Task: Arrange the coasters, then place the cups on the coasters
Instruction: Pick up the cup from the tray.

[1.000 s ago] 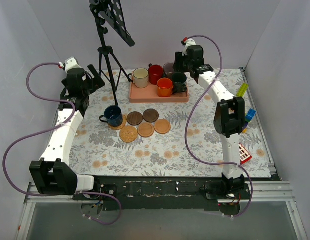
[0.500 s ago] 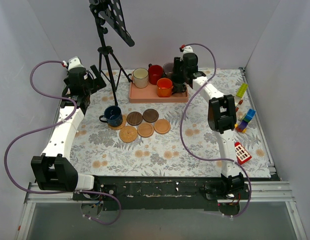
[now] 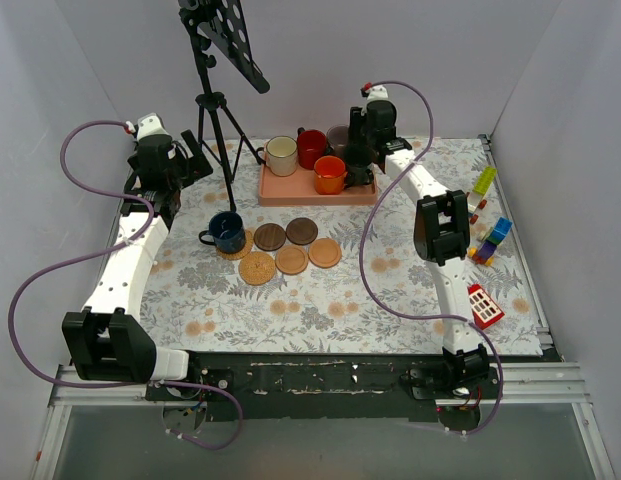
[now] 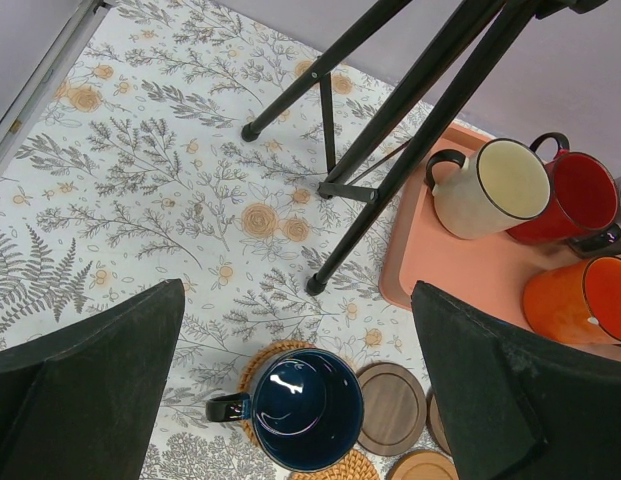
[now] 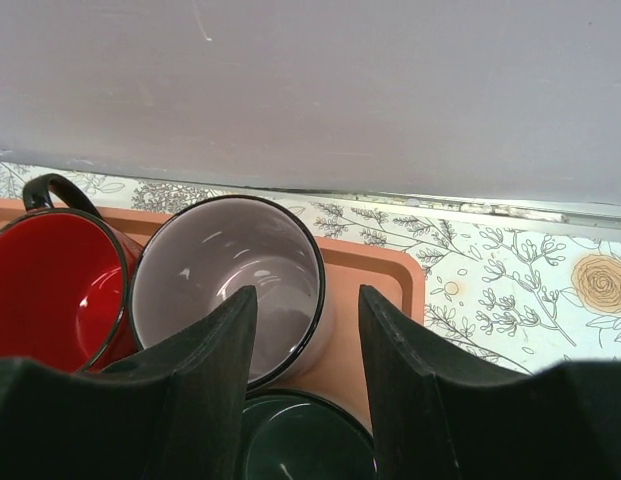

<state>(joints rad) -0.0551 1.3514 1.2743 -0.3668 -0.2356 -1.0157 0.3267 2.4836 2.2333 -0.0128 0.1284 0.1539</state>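
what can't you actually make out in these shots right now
- Top view: the grey-lilac cup is mostly hidden behind the right arm.
- Right wrist view: the dark green cup is cut off by the bottom edge and the right tool. Whether the tool touches the grey-lilac cup is unclear.
- Left wrist view: the coaster is mostly covered by the navy cup. The orange cup is cut off by the right edge.

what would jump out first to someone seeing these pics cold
The bright cups crowded on the pink tray at the far middle of the table, with the right gripper open astride the rim of the grey-lilac cup. Next, the navy cup standing apart beside five bare coasters at the centre. A black tripod looms at far left.
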